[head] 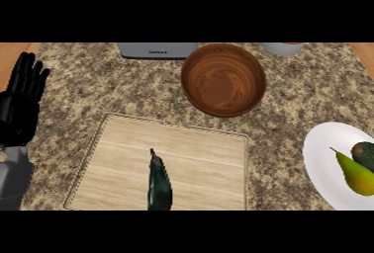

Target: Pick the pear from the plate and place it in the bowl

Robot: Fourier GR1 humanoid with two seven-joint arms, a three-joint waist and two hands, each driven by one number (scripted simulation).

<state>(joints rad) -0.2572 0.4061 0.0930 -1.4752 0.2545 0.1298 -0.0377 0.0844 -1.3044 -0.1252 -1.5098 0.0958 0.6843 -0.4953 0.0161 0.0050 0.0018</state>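
**Pear waiting on the plate, bowl empty**

Starting at the left edge, you have the left hand [21, 101] resting with its fingers straight and upright, holding nothing; it sits well apart from everything the task concerns, so I would judge it parked out of the way. Your right hand does not show at all, so you cannot tell its state from here.

Moving inward, a wooden cutting board [190, 153] lies flat on the counter [95, 89], with a dark, slim vegetable [159, 185] lying on it near its lower edge (possibly an eggplant or similar; hard to say). It plays no part in the job.

Above and to the right of the board stands the wooden bowl [223, 79], with nothing in it. That is your target.

At the far right, the white plate [321, 158] carries the pear [354, 175], lying on its side with the stem pointing up-left, just beside a dark green item [364, 154] cut off by the frame. The pick has not begun.

The counter is speckled stone; a grey appliance [157, 50] and a pale cup [281, 48] sit at the back edge.
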